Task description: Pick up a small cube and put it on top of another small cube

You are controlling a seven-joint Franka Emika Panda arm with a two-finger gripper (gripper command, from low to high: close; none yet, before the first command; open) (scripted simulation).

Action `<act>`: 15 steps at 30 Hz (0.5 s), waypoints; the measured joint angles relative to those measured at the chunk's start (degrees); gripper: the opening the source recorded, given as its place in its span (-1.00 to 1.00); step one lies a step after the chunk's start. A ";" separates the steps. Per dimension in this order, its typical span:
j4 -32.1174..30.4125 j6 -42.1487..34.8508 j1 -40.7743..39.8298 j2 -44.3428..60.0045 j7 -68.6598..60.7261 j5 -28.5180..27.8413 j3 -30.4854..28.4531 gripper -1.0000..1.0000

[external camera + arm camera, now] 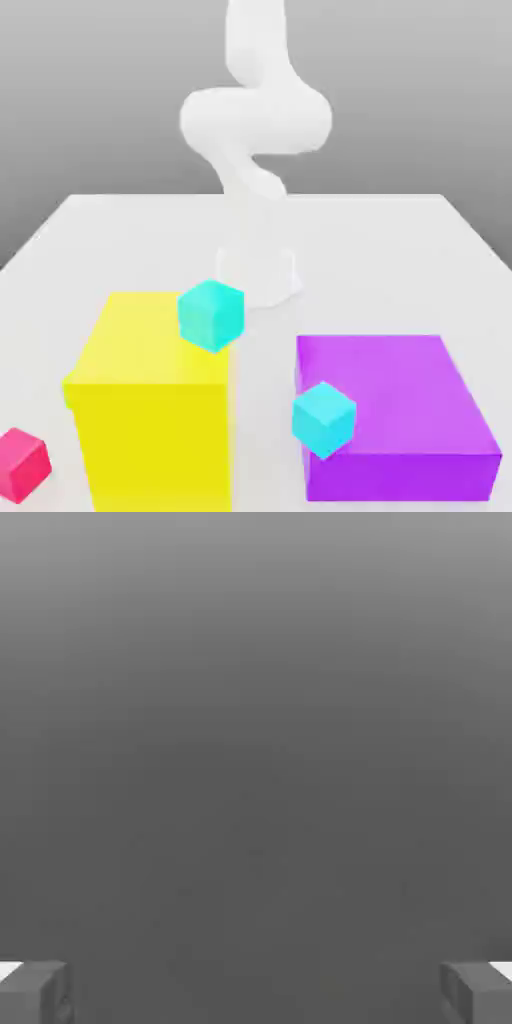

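The end effector is spread wide and empty, its fingertips facing plain grey, high above the worktop. The lime cube cannot be placed in the exterior view, possibly hidden behind the yellow block. One cyan cube sits by that block, another cyan cube against the purple block; find the lime one first, then descend squarely over it.

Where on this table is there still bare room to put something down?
The white table is bare behind the purple block, and behind the yellow block. Both block tops are mostly free. The front is crowded: two cyan cubes by the blocks, a pink-red cube at the corner.
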 joint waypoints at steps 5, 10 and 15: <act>-4.39 5.18 -8.11 8.82 13.59 -1.67 1.53 0.00; -8.63 10.14 -15.53 17.39 26.74 -3.29 2.37 0.00; -12.87 15.13 -21.90 25.94 39.78 -4.76 2.00 0.00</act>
